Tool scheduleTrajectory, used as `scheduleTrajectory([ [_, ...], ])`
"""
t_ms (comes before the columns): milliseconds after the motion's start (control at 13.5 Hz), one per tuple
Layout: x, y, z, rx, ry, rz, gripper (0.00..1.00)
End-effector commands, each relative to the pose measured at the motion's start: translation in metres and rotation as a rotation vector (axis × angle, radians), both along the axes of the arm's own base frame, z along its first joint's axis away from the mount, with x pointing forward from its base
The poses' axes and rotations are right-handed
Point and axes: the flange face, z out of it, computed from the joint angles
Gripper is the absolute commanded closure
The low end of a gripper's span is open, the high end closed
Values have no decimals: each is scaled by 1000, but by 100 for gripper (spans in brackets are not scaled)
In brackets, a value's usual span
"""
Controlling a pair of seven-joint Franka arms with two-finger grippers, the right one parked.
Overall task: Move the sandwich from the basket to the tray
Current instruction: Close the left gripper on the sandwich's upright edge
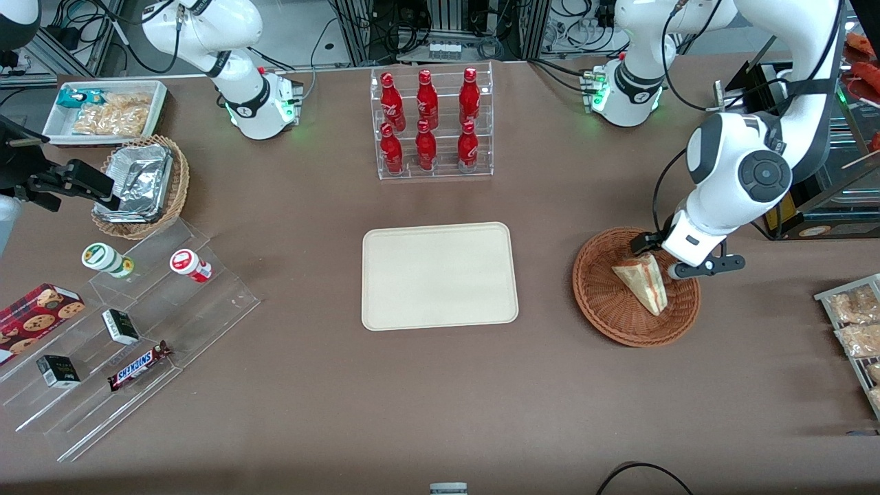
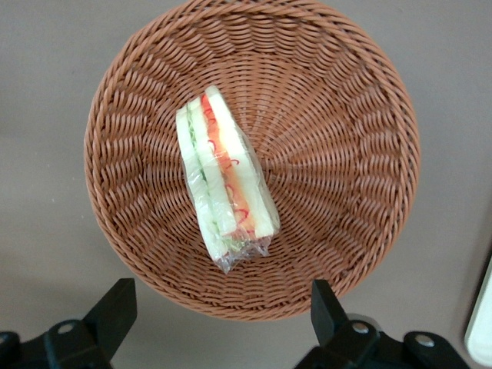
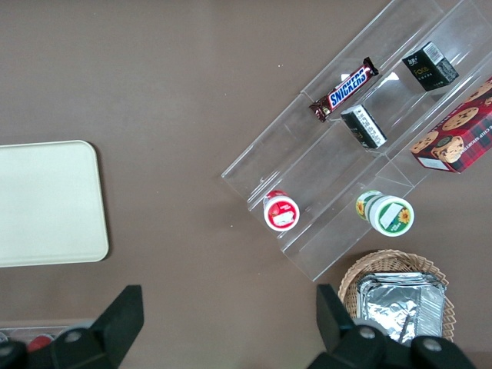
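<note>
Left wrist view: sandwich (image 2: 225, 184) lies film-wrapped in the basket (image 2: 361, 138) — likely light, soft, slippery. Gripper (image 2: 223, 315) hovers above, fingers spread; grasp gently across the bread faces.

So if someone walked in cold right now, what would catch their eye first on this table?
Probably the working arm's end effector, open, poised over the reddish-brown basket toward its end of the table, with the wrapped sandwich lying inside. Next, the bare cream tray mid-table beside the basket. Then the red bottles in a clear rack, farther from the front camera than the tray.
</note>
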Motion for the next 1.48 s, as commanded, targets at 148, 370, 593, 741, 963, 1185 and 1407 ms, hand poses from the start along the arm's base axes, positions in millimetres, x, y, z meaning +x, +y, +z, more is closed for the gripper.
scheduleTrajectory([
  [148,5,-1,-21,11,-31,309,0],
  [370,8,-2,-39,8,-50,442,0],
  [593,12,0,-58,0,-59,451,0],
  [741,14,1,-74,-5,-61,455,0],
  [963,14,3,-90,-3,-48,458,8],
  [1185,14,2,-90,0,-42,480,86],
  [1407,18,2,-83,-3,-51,466,95],
])
